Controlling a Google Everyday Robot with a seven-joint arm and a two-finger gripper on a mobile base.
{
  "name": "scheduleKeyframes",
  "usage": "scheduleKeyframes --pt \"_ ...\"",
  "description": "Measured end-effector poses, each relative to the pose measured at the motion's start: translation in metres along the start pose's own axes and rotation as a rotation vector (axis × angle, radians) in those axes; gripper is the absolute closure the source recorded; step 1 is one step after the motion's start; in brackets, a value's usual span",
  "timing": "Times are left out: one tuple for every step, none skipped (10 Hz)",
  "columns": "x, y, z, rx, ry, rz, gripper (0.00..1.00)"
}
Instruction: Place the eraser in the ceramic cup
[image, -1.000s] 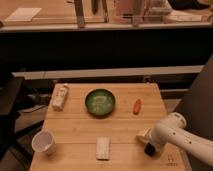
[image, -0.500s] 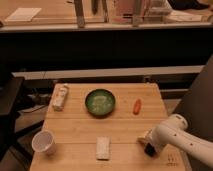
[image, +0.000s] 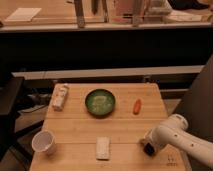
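End effector (image: 149, 148): low over surface's (image: 125, 127) right front; state cannot be told
Ceramic cup (image: 43, 142): left front corner, upright

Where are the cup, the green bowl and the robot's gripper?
cup (image: 44, 149): camera view, its front wall.
green bowl (image: 89, 102): camera view, its left rim.
gripper (image: 149, 148): camera view, its dark tip, at the front right of the table (image: 125, 131).

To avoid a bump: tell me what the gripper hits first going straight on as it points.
The gripper, at the front right of the table, points down-left; it would likely meet the bare wood below it first, short of the white pad. Depth is unclear.
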Motion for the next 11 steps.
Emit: scheduleKeyframes --pt "0.0 -0.001 -0.007 0.001 0.001 -0.005 0.76" --pt "-0.001 0.0 -0.008 0.002 0.003 -0.009 0.86" --pt "0.0 0.0 -0.006 0.001 0.007 -0.014 0.93" --pt "0.002 -0.002 -0.005 -0.002 0.012 -0.019 0.99" --pt "0.004 -0.005 -0.007 -0.004 0.015 -0.023 1.0" --pt "0.008 -0.009 -0.016 -0.007 0.019 -0.027 1.0" --pt "0.01 -0.013 -0.029 -0.009 0.023 -0.034 1.0" --pt "0.012 -0.017 -0.047 -0.011 0.028 -0.042 1.0" --pt "0.014 -0.02 -0.057 -0.011 0.032 -0.046 1.0" --pt "0.015 -0.021 -0.064 -0.012 0.037 -0.051 1.0" --pt "0.017 -0.023 -0.066 -0.014 0.043 -0.06 1.0"
